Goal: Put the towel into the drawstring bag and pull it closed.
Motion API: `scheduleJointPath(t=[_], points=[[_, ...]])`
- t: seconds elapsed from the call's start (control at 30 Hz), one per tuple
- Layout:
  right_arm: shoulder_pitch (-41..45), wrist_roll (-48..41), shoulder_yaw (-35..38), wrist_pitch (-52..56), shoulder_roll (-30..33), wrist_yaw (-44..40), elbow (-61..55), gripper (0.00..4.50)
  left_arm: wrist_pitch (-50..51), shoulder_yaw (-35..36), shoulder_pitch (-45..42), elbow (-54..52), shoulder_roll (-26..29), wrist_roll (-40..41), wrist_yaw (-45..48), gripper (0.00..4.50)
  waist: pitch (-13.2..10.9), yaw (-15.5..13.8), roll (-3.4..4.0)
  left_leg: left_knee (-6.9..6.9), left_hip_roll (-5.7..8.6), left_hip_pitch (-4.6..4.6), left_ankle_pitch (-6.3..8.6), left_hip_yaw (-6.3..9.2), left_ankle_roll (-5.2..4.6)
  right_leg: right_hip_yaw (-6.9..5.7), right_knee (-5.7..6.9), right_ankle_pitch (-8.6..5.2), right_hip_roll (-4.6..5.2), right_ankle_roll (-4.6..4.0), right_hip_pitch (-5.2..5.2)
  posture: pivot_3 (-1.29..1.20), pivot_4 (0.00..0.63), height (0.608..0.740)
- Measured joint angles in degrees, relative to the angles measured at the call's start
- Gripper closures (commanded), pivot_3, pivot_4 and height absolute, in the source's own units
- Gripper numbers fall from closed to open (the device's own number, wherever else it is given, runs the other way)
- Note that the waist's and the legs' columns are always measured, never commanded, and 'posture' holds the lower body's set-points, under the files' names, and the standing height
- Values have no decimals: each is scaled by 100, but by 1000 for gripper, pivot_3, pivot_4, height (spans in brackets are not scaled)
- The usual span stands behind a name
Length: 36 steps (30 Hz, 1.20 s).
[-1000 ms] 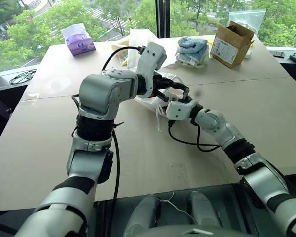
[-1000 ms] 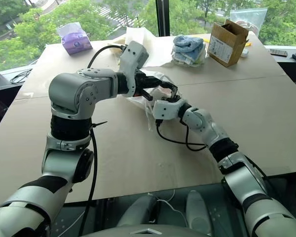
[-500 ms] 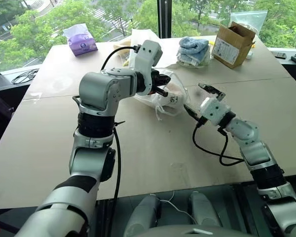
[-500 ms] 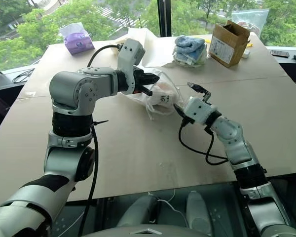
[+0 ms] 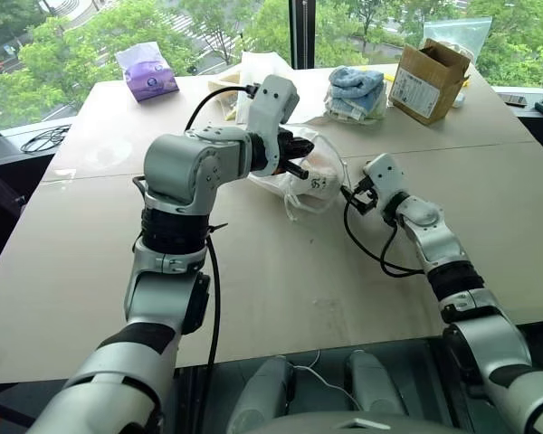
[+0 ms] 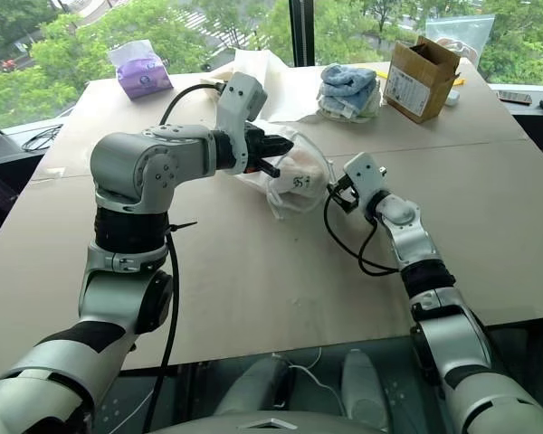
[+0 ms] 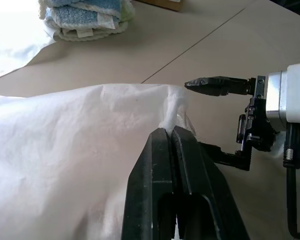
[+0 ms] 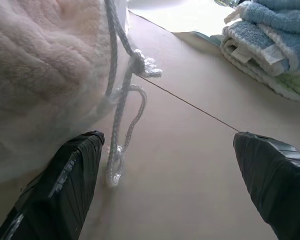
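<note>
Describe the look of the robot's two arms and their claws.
Both arms are jointed silver-grey and white shells with black bands. A loose black cable loops along each forearm. The left claw and right claw each have two black tapered fingers on a white wrist block.

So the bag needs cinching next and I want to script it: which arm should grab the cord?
Right. The right gripper is open beside the hanging drawstring cord, while the left gripper is shut on the drawstring bag, holding up its edge with the towel inside.

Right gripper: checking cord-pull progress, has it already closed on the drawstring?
No. The right gripper is open, fingers wide apart, with the drawstring hanging free beside one finger.
</note>
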<state>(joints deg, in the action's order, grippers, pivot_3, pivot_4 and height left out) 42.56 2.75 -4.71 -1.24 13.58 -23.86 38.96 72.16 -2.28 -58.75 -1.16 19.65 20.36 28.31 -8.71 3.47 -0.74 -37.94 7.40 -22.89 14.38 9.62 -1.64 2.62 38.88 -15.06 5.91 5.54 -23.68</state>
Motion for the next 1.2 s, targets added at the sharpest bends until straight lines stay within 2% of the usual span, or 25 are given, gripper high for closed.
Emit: scheduleJointPath(t=[0.1, 0.23, 0.27, 0.37, 0.43, 0.57, 0.6, 0.67, 0.77, 0.87, 1.03, 1.2], points=[[143, -85, 116, -216, -109, 118, 455, 2263, 0, 1, 22, -44, 8, 9, -42, 4500, 0, 9, 0, 2, 0, 0, 0, 1, 0, -1, -1, 0, 0, 0, 0, 0, 150, 740], [160, -109, 195, -452, -85, 172, 466, 4223, 0, 6, 75, -57, 35, 16, -99, 4500, 0, 37, 0, 2, 0, 0, 0, 1, 0, -1, 0, 0, 0, 0, -1, 0, 150, 740], [132, -112, 196, -450, -73, 165, 393, 4481, 0, 5, 78, -57, 35, 16, -104, 4500, 0, 39, 0, 2, 0, 0, 0, 1, 0, -1, 0, 0, 0, 0, -1, 0, 150, 740], [-74, -182, 255, -346, -23, 121, -118, 4481, -2, 0, 83, -59, 38, 18, -105, 4500, 0, 47, 0, 3, 0, 0, 0, 1, 0, 0, 0, 0, 0, 0, -1, 0, 150, 740], [-344, -319, 368, 47, 24, 159, -893, 4481, -44, -16, 98, -59, 55, 18, -92, 4500, 0, 43, 0, 3, 0, -1, 0, 2, 0, -1, 0, 0, 0, 0, -2, 0, 150, 740], [-546, -710, 734, 1146, 48, 391, -2340, 4500, -347, -72, 184, -58, 102, -1, -43, 3202, -1, 41, 2, 4, 0, -1, 0, 1, 0, 1, 2, 0, 0, 0, -4, 0, 150, 740], [-549, -909, 863, 1659, 2, 503, -2837, 4500, -545, -123, 222, -56, 129, -20, 24, 2636, -1, 39, 2, 5, 0, -1, 0, 2, 0, 0, 3, 0, 0, 0, -4, 0, 150, 740], [-531, -1093, 967, 2111, -61, 613, -3316, 4500, -790, -192, 269, -55, 169, -57, 90, 2025, 0, 39, 3, 7, -1, -1, 0, 2, 0, 0, 2, 0, 0, 0, -4, 0, 150, 740], [-296, -1343, 1037, 3176, -197, 996, -4058, 4500, -1519, -210, 585, -112, 484, 31, 642, 2025, 2, 46, 7, 14, -1, 2, 0, -6, 0, 7, 2, 0, 1, -1, -7, 0, 150, 740], [-160, -1454, 1160, 3793, -444, 1432, -4293, 4500, -1882, -202, 1259, -384, 1084, 171, 1299, 2025, 3, 45, 9, 32, -4, 5, -1, -14, 0, 16, 2, -1, 1, -2, -17, 0, 150, 740], [-91, -1489, 1092, 4064, -835, 1731, -4345, 4500, -2144, -289, 2051, -722, 1639, 239, 1945, 2025, 3, 34, 9, 47, -3, 4, -1, -15, 0, 17, -4, -1, 4, -2, -23, 0, 150, 740], [-91, -1484, 1024, 4090, -941, 1836, -4337, 4500, -3034, -781, 3199, -848, 2285, -120, 2570, 2025, 1, 36, 13, 58, -3, 4, -1, -23, 0, 22, -4, -1, 3, -3, -35, 0, 150, 740]])
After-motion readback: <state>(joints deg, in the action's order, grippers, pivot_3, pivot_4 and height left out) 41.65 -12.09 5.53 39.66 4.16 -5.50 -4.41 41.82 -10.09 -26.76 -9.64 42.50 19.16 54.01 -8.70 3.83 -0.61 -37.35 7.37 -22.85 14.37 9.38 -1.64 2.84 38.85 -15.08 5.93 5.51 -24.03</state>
